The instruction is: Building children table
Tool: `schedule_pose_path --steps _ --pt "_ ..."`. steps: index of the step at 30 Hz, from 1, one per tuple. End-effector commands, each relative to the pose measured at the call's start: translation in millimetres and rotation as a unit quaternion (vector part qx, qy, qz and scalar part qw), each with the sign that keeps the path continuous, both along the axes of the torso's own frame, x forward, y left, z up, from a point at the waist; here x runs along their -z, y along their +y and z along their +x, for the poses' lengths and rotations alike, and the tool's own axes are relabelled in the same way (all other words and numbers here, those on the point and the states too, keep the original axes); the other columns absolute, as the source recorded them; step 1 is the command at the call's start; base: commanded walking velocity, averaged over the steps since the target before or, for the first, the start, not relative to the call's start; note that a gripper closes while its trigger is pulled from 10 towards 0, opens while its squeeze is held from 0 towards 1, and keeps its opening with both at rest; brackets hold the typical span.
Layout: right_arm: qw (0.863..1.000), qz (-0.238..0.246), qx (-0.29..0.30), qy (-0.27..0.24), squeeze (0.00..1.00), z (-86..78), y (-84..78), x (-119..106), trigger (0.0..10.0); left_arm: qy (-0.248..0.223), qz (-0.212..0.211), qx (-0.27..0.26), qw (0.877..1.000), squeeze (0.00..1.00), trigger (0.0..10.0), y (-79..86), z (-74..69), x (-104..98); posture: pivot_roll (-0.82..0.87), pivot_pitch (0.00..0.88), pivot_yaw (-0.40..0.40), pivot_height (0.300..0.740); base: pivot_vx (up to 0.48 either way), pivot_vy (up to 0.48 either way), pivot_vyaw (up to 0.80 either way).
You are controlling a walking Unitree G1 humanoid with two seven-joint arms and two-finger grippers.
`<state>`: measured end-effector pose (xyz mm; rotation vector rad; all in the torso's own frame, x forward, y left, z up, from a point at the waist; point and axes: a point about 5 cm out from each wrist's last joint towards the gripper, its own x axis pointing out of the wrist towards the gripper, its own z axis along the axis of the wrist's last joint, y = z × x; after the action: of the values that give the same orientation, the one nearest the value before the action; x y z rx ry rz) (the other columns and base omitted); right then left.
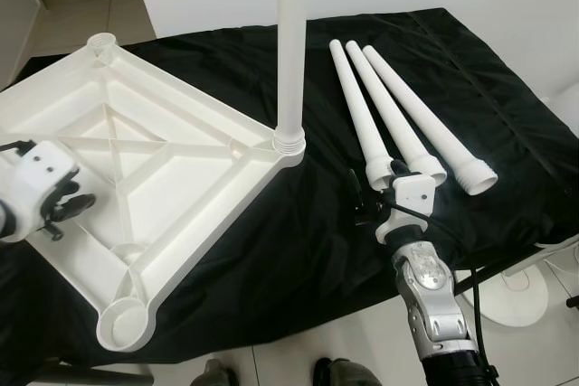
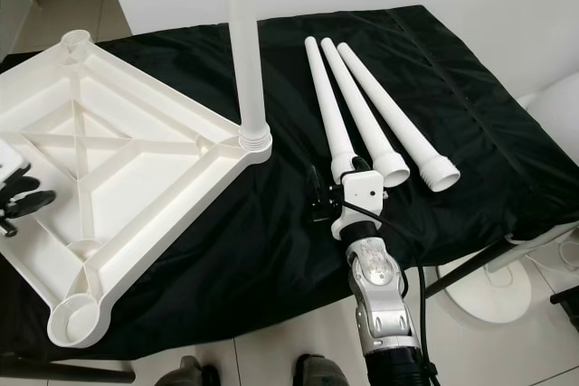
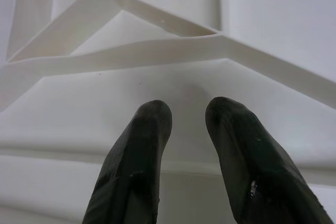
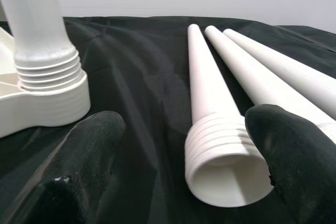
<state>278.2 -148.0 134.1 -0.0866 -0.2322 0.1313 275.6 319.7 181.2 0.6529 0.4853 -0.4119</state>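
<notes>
Upright leg (image 1: 290,42) in the tabletop (image 1: 118,160) corner socket; right pincer (image 4: 184,177) wide open, empty, around a loose leg's (image 4: 210,108) threaded end.

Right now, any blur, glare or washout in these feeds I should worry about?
Eye views: sharp, evenly lit; the white tabletop runs bright with soft rib detail, and the black cloth shows its folds. Left wrist view: gripper fingers near and soft, white ribs beyond low in contrast. Right wrist view: fingers blurred up close, nearest leg's threaded end crisp.
</notes>
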Motion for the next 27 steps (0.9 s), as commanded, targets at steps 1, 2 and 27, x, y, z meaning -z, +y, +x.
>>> schedule_pose_path --steps 1,2,27 --pt "1.000 0.001 -0.003 0.003 0.00 -2.1 0.2 3 10.0 0.001 0.002 0.001 1.000 0.00 10.0 -0.6 -1.7 1 -0.03 0.111 0.031 0.740 0.000 0.000 0.00" --pt "1.000 0.000 -0.004 0.003 0.00 -1.5 -0.2 2 10.0 0.014 -0.002 0.026 1.000 0.00 10.0 -9.0 -4.8 5 -0.03 0.117 0.030 0.740 0.000 0.000 0.00" --pt "1.000 0.000 0.009 0.009 0.00 -3.5 -2.7 4 10.0 -0.057 -0.104 0.097 0.988 0.00 10.0 -112.7 27.8 15 -0.05 0.133 0.048 0.740 0.000 0.000 0.00"
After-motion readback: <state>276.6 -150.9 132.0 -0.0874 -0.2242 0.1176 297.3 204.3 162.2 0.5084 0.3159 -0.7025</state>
